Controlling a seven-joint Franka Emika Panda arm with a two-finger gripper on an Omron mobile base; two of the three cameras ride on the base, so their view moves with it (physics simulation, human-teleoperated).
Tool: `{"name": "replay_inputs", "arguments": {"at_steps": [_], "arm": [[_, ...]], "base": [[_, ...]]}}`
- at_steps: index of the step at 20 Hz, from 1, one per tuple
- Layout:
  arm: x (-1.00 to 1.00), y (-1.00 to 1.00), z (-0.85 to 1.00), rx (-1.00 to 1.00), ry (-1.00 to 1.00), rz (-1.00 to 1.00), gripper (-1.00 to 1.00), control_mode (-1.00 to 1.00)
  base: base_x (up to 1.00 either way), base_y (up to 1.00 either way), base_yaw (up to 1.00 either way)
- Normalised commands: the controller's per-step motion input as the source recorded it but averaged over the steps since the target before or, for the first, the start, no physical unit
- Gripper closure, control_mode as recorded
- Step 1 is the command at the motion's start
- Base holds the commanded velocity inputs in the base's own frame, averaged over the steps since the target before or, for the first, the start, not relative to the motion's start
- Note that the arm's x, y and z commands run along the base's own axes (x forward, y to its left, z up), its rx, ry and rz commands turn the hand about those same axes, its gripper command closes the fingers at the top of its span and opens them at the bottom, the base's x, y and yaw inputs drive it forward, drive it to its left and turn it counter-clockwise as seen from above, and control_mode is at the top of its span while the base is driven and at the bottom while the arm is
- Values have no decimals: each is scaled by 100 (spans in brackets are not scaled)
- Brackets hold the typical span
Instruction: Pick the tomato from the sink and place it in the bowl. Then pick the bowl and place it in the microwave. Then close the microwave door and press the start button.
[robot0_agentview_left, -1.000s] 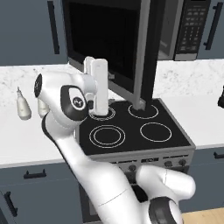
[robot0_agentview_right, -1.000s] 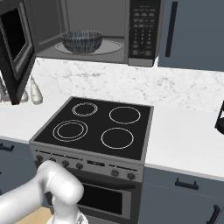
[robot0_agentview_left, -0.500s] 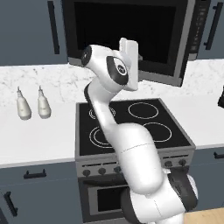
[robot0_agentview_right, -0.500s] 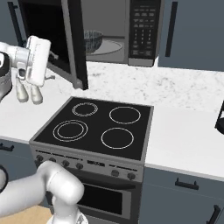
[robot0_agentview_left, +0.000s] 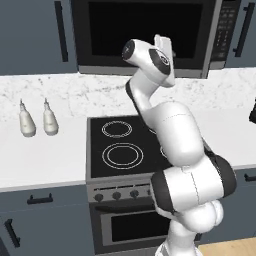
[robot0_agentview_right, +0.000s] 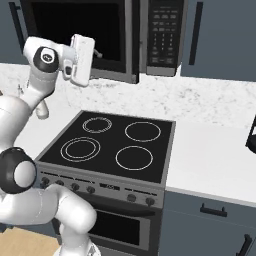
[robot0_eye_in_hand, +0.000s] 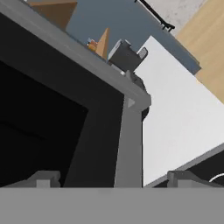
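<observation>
On the left of the worktop (robot0_agentview_left: 45, 160) stand two small pale bottles (robot0_agentview_left: 36, 119), close beside each other near the marble backsplash. Next to them, to the right, is the black stove (robot0_agentview_left: 122, 147) with white ring burners, and below it the knobs and the oven door. The white arm rises in front of the stove and bends up toward the microwave (robot0_agentview_left: 145, 35), which is built in between the blue-grey cabinets. The microwave door (robot0_agentview_right: 75, 35) looks shut, flush with the front; its black glass is dark, so I cannot see the bowl or the tomato behind it. The end effector (robot0_agentview_right: 95, 51) is raised just in front of the lower part of the door. In the hand view its two fingertips (robot0_eye_in_hand: 43, 178) stand wide apart with nothing between them, so it is open. Further right is the keypad panel (robot0_agentview_right: 162, 30), and at the far right edge of the worktop a dark object (robot0_agentview_right: 251, 135) that I cannot identify.
</observation>
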Motion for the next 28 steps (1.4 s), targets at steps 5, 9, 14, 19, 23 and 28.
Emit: {"name": "replay_inputs", "arguments": {"at_steps": [5,9,14,19,23,28], "arm": [[100,-45,0,0,0,10,-100,-100],[94,-25,-1,0,0,11,-100,-100],[59,-20,-6,0,0,12,-100,-100],[-62,-29,-3,10,-3,19,-100,-100],[-100,-54,-9,15,-15,32,-100,-100],[-99,-93,-37,18,-17,42,-100,-100]], "base": [[0,0,0],[0,0,0],[0,0,0],[0,0,0],[0,0,0],[0,0,0]]}}
